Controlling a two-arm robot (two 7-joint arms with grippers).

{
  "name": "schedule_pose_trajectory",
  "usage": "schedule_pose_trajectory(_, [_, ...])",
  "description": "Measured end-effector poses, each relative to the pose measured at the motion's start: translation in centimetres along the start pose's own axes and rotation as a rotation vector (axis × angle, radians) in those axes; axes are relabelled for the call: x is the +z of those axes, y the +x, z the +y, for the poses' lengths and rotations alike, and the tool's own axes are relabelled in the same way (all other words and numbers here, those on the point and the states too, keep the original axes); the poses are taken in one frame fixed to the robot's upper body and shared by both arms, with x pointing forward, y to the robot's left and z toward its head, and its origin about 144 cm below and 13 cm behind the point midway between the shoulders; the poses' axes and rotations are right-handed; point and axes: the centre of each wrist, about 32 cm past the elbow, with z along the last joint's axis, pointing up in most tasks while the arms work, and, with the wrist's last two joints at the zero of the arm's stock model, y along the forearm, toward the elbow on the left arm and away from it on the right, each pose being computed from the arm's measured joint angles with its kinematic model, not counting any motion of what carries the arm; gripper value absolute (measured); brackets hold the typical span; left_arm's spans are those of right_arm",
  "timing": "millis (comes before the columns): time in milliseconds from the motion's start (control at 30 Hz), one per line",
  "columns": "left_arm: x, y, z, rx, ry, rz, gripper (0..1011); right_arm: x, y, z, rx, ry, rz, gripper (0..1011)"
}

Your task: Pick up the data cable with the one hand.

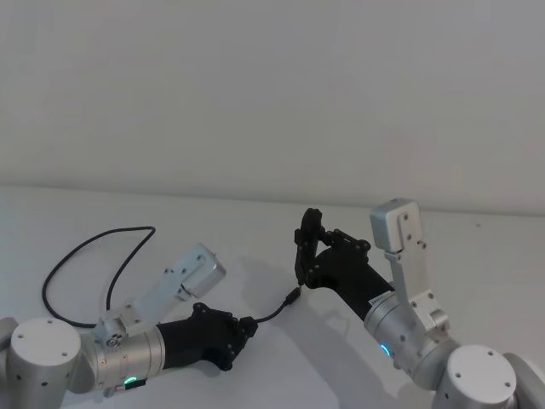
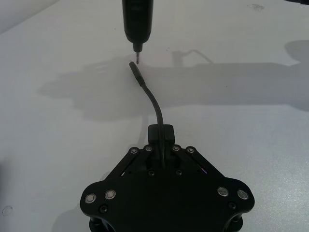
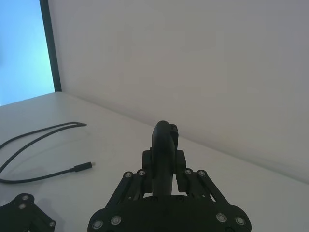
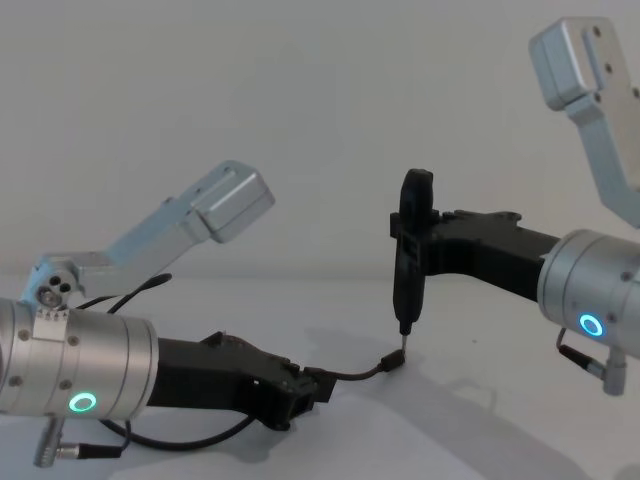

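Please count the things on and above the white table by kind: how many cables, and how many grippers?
Data cable: 1, its end held in the left gripper.
Grippers: 2, the left gripper low over the table, and the right gripper holding a black pointed tool upright.
Total: 3.

A smooth matte white worktop (image 1: 477, 256) meets a plain pale grey wall (image 1: 272, 85) behind. In the right wrist view, a dark vertical frame strip (image 3: 50, 46) borders a bright blue panel (image 3: 21, 48).
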Motion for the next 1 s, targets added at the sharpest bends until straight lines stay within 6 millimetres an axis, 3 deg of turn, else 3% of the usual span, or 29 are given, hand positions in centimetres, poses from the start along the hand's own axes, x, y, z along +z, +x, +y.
schedule_pose_trajectory(1000, [0.0,0.0,0.0,0.000,0.000,0.000,43,-0.8,1.2,1.5,-0.015,0.000,-0.002,275])
